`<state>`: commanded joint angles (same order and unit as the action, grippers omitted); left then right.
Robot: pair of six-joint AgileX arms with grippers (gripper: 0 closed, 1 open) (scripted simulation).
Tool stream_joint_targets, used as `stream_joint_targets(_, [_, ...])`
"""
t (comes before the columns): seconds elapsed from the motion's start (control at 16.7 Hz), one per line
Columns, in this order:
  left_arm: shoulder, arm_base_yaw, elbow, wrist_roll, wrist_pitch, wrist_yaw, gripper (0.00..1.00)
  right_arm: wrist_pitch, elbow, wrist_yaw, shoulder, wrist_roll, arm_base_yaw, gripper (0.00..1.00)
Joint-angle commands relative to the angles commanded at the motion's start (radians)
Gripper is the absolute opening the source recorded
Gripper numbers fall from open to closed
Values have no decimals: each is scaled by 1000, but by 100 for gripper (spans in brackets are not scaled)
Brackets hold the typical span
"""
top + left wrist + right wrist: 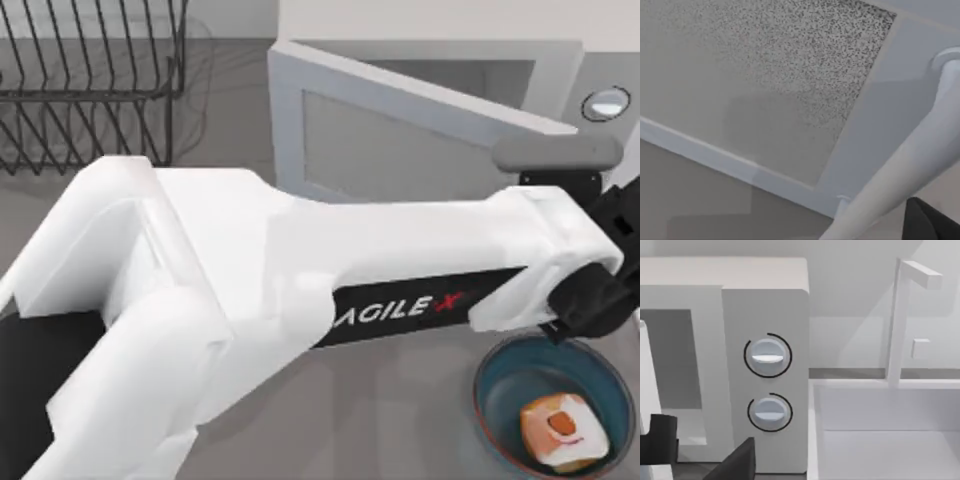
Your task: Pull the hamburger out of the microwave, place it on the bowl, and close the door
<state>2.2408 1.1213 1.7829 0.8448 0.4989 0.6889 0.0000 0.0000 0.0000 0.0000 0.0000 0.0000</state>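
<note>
With the small tan-and-cream hamburger (563, 431) already resting in the round blue-teal bowl (497, 395) on the grey worktop (400, 420), closing remains: my left pincer (600, 290), its grip state untellable, must push the half-open white windowed door (400, 130) against the boxy white microwave (765, 315)

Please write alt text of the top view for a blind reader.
The hamburger lies in the bowl at lower right, while the left arm reaches across to the partly open door of the microwave. A dish rack stands top left.
</note>
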Motion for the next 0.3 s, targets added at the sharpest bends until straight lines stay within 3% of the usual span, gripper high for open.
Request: stream_joint_targets(0.3, [89,-98,119,-105,-37,-59,0,0,0,0,0,0,0,100])
